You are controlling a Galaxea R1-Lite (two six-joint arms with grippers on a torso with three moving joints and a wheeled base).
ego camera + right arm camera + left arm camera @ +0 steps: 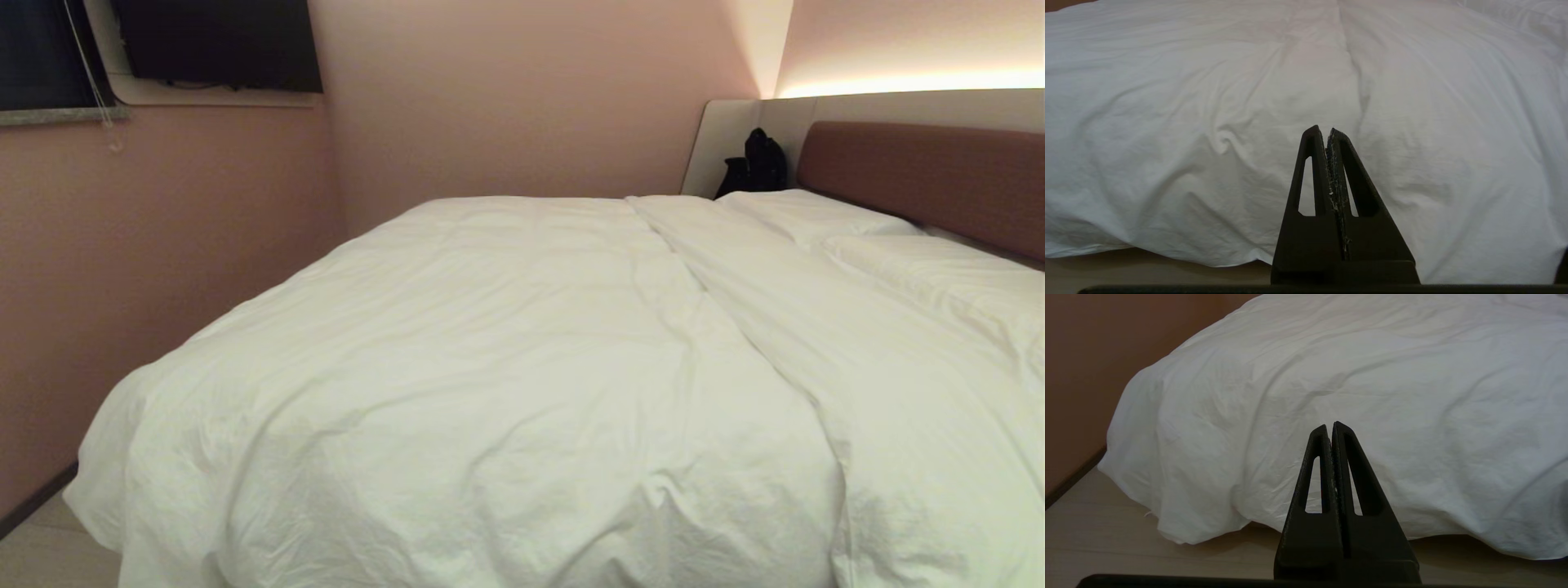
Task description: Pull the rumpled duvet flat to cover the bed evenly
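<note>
The duvet point(506, 351) lies spread over the bed point(922, 175), creased, hanging to the floor point(1106, 539) at the near side; left gripper point(1330, 428) and right gripper point(1323, 132), both clenched and empty, hang before its edge, likely parked

The duvet point(506, 351) is soft matt white cloth, creased and puffy; the headboard point(931, 175) looks like padded brown fabric. The floor point(1106, 539) is pale, smooth wood-look board; the left gripper point(1330, 428) is matt black plastic.
</note>
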